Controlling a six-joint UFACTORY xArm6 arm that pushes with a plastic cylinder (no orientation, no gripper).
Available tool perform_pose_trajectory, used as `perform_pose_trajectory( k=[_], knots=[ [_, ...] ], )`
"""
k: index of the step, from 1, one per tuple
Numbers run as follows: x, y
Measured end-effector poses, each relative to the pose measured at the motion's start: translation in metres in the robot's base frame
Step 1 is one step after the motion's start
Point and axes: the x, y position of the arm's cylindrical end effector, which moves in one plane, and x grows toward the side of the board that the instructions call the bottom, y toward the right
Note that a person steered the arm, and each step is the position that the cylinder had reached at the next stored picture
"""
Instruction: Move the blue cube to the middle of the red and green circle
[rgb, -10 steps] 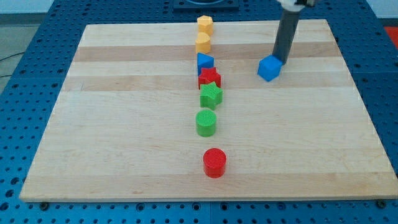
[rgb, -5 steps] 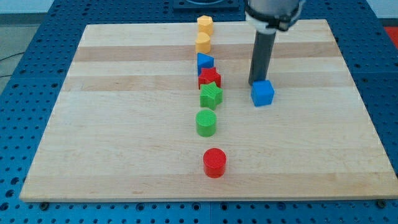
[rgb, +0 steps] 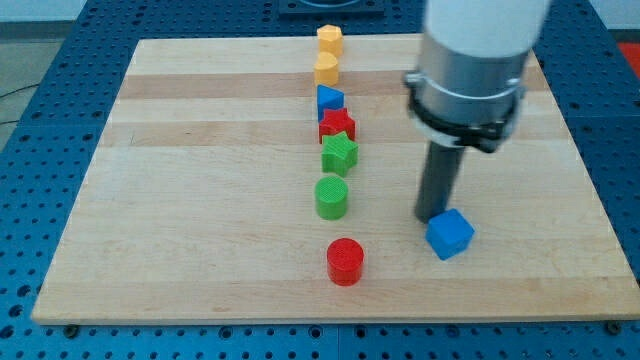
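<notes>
The blue cube (rgb: 450, 234) lies low on the board, at the view's right of the column of blocks. My tip (rgb: 433, 215) touches its upper left edge. The red circle (rgb: 345, 261) is the lowest block of the column, left of the cube. The green circle (rgb: 332, 196) stands just above the red one. The cube sits about level with the gap between the two circles, some way to their right.
Above the green circle the column goes on with a green star (rgb: 340, 153), a red star (rgb: 337, 125), a blue block (rgb: 330, 99) and two yellow blocks (rgb: 327, 68) (rgb: 330, 40). The wooden board (rgb: 200, 200) lies on a blue perforated table.
My tip has pushed the blue cube down the board, from the upper right towards the view's bottom, ending right of the circles. The arm's body now looms larger in view.
</notes>
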Motion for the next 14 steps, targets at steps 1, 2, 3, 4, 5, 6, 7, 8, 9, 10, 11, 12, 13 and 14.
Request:
perform_pose_trajectory(
  k=[1, 2, 3, 4, 5, 6, 7, 8, 9, 10, 11, 12, 13, 14],
  knots=[
    [-0.005, 0.029],
    [0.036, 0.072],
    [0.039, 0.059],
    [0.009, 0.007],
    [0.018, -0.012],
    [0.041, 0.044],
    [0.070, 0.022],
    [0.048, -0.007],
    [0.030, -0.021],
    [0.027, -0.039],
    [0.045, -0.042],
    [0.048, -0.055],
    [0.042, -0.072],
    [0.036, -0.066]
  ],
)
